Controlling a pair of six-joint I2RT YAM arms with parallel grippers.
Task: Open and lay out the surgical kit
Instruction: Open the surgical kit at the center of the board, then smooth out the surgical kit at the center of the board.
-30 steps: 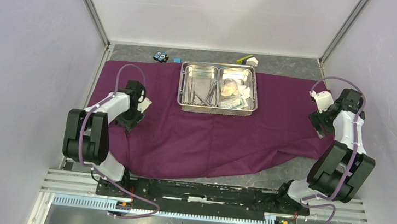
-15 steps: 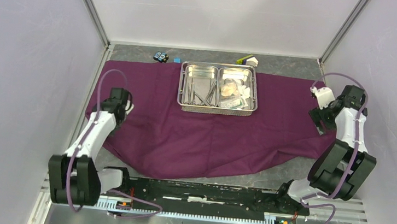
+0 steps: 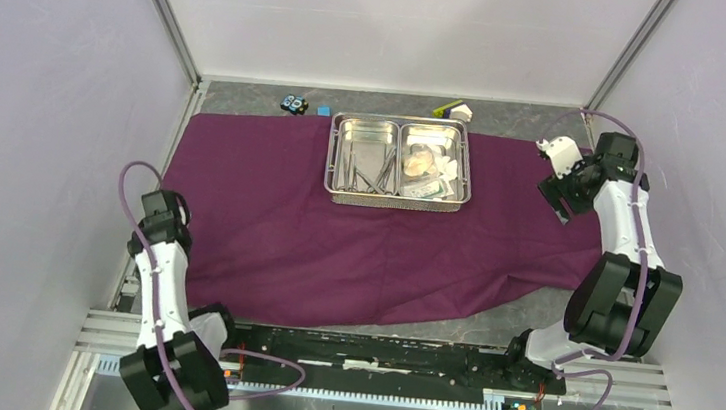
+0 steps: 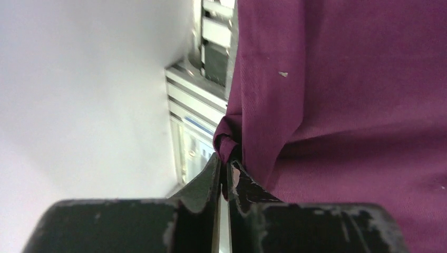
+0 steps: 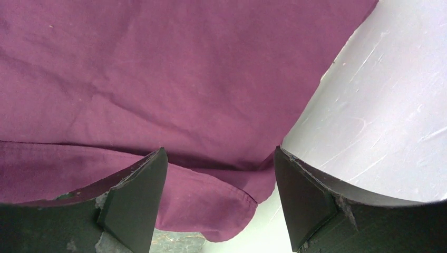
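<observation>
The dark purple cloth [image 3: 335,243] lies spread across the table. The steel tray [image 3: 394,203] stands on its far middle. Metal tools [image 3: 367,173] lie in the tray's left compartment, white packets and gauze [image 3: 430,166] in its right. My left gripper [image 3: 175,235] is at the cloth's near left edge. In the left wrist view it [image 4: 225,161] is shut on a bunched pinch of cloth [image 4: 342,105]. My right gripper [image 3: 557,199] hangs open over the cloth's right side. In the right wrist view a folded cloth corner [image 5: 211,205] lies between its spread fingers, untouched.
Behind the cloth lie a small black object [image 3: 294,104], a blue block [image 3: 324,110] and a yellow-green and white piece [image 3: 454,108]. White walls close in left and right. The metal rail [image 3: 375,352] runs along the near edge, with bare grey table [image 3: 529,321] at the near right.
The left arm swung from over the cloth's left part toward the near left and its gripper closed on the cloth's edge. The right gripper moved farther back and left, still open.
</observation>
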